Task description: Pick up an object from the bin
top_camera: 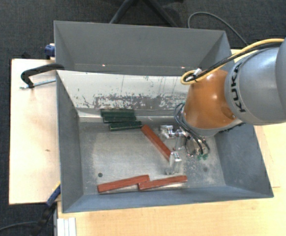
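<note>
My gripper (172,148) hangs low over the middle right of the bin floor and stands open. One metal finger (168,131) is just right of a red-brown stick (154,138) that lies slanted across the middle. The other finger (175,162) is by that stick's lower end, close above a second red-brown stick (163,182) lying along the front wall. I cannot tell whether the fingers touch the slanted stick. Nothing is lifted between them.
A third red-brown stick (123,184) lies end to end with the front one, to its left. Three dark green bars (119,116) lie side by side against the back wall at the left. The arm's orange cover hangs over the bin's right side.
</note>
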